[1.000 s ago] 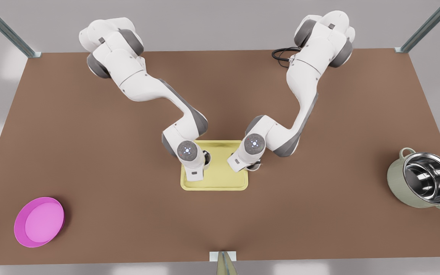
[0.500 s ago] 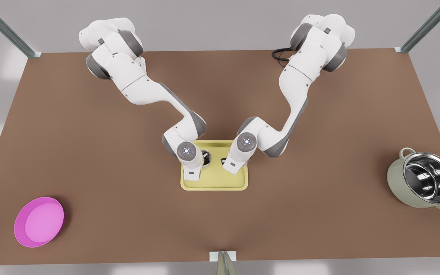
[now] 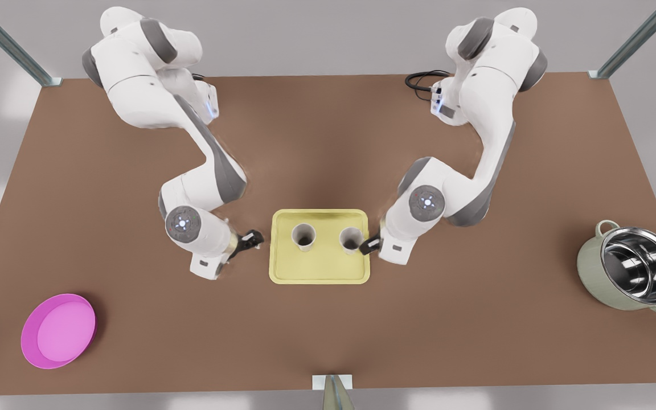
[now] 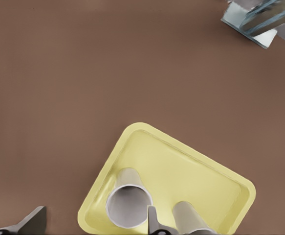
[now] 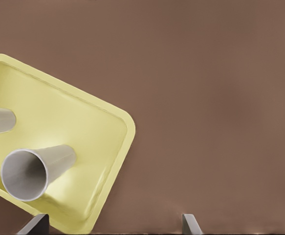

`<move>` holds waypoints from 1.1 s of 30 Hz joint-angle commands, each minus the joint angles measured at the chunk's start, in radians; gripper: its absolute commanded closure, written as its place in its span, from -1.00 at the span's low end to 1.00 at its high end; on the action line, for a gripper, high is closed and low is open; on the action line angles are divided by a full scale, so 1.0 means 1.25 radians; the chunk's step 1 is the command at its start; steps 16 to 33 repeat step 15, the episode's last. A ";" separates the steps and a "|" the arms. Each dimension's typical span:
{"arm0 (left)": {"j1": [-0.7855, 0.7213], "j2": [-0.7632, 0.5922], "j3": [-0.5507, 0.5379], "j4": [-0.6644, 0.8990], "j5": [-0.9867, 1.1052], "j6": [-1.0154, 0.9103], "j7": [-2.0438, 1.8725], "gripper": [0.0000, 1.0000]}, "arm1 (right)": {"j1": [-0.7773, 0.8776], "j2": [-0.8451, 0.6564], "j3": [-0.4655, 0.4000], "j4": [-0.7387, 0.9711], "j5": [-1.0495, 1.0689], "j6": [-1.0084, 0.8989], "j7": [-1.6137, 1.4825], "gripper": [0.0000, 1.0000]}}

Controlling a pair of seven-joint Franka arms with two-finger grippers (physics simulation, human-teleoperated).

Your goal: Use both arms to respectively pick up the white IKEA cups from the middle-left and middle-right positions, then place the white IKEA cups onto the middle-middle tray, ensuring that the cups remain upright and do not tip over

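Observation:
Two white IKEA cups stand upright on the pale yellow tray (image 3: 319,272): one cup (image 3: 303,234) toward the front view's left, the other cup (image 3: 351,238) toward its right. My left gripper (image 3: 250,240) hangs open over the table just off the tray's left edge, holding nothing. At the tray's right edge my right gripper (image 3: 370,246) is open, close beside the right-hand cup. In the left wrist view both cups (image 4: 128,200) (image 4: 191,219) sit on the tray (image 4: 181,161) beyond the gripper (image 4: 94,225). The right wrist view has the near cup (image 5: 34,170) and the tray (image 5: 103,127), with the gripper (image 5: 113,226) spread wide.
A round magenta-pink plate (image 3: 58,331) lies near the front left corner of the brown table (image 3: 476,319). A pale-green steel-lined pot (image 3: 630,266) stands at the right edge. A metal bracket (image 3: 332,387) sits at the table's front edge.
Both grippers have let go of the cups and drawn back sideways off the tray, left arm to the left, right arm to the right. The cups stay upright on the tray.

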 commanded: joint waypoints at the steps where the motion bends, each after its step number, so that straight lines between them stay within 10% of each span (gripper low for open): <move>1: 0.116 -0.043 -0.006 0.059 0.049 -0.413 0.331 -1.00 | -0.061 -0.008 -0.011 0.027 -0.135 -0.186 0.162 -1.00; 4: 0.219 -0.077 -0.001 0.060 0.131 -0.422 0.709 -1.00 | -0.059 -0.134 -0.044 0.022 -0.119 -0.341 0.158 -1.00; 6: 0.062 -0.280 0.255 -0.136 -0.005 -0.290 0.874 -1.00 | -0.108 -0.298 -0.062 -0.130 -0.065 -0.375 0.158 -1.00; 12: 0.065 -0.283 0.256 -0.131 -0.034 -0.296 0.820 -1.00 | -0.108 -0.459 -0.117 -0.163 -0.012 -0.338 0.041 -1.00; 33: 0.064 -0.276 0.256 -0.124 -0.035 -0.303 0.823 -1.00 | -0.106 -0.464 -0.117 -0.166 -0.011 -0.340 0.042 -1.00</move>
